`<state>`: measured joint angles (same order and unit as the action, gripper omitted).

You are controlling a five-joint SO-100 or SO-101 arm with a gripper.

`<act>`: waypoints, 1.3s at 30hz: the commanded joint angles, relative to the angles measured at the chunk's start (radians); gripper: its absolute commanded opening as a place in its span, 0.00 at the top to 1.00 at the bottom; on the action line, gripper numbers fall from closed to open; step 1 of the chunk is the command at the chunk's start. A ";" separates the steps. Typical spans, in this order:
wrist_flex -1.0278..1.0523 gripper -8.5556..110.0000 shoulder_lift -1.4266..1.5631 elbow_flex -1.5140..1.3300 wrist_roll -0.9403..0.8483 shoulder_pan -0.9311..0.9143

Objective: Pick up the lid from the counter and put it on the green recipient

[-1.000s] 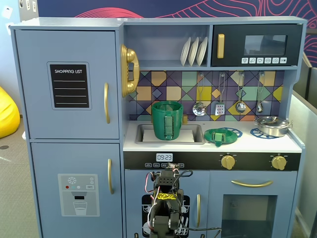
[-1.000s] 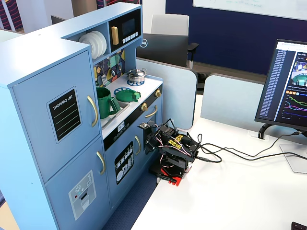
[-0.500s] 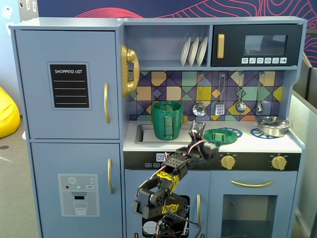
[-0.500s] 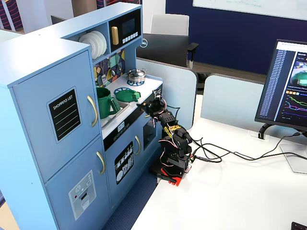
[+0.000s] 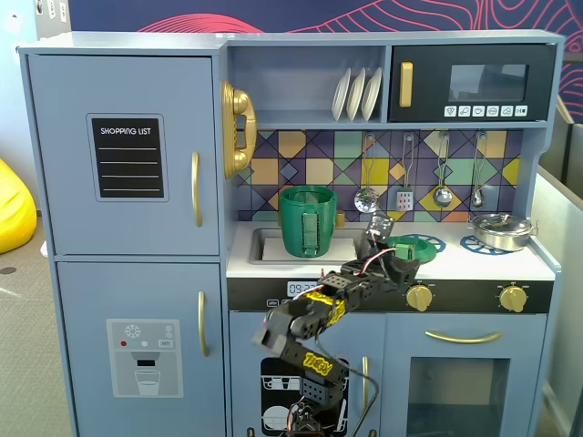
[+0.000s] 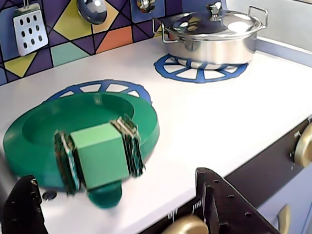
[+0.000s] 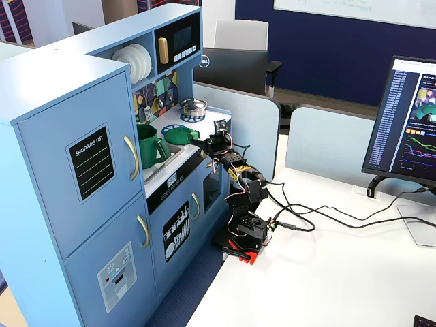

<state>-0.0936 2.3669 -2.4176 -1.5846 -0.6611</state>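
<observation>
The lid (image 6: 44, 126) is a round dark-green disc with a light-green block handle (image 6: 100, 153). It lies on the white counter (image 6: 219, 117), partly over a blue burner print. It also shows in both fixed views (image 5: 414, 246) (image 7: 178, 135). My gripper (image 6: 114, 178) is open, with its black jaws wide apart at the counter's front edge, just short of the lid's handle and holding nothing. In both fixed views my gripper (image 5: 387, 250) (image 7: 204, 142) reaches over the counter beside the lid. The green recipient (image 5: 307, 220), a ribbed pot with a strap handle, stands in the sink recess (image 7: 148, 144).
A shiny steel pan with its own lid (image 6: 212, 34) sits on the other burner print at the counter's right (image 5: 499, 229). Utensils hang on the tiled back wall (image 5: 442, 173). Gold knobs (image 5: 419, 297) stick out below the counter's front edge.
</observation>
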 commanded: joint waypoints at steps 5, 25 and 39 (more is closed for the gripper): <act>-0.071 0.64 -0.169 0.206 -0.025 0.049; -0.092 0.72 -0.347 0.347 -0.046 0.078; -0.104 0.93 -0.313 0.362 -0.057 0.138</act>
<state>-0.1687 2.0126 -2.1445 -1.6383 -0.5461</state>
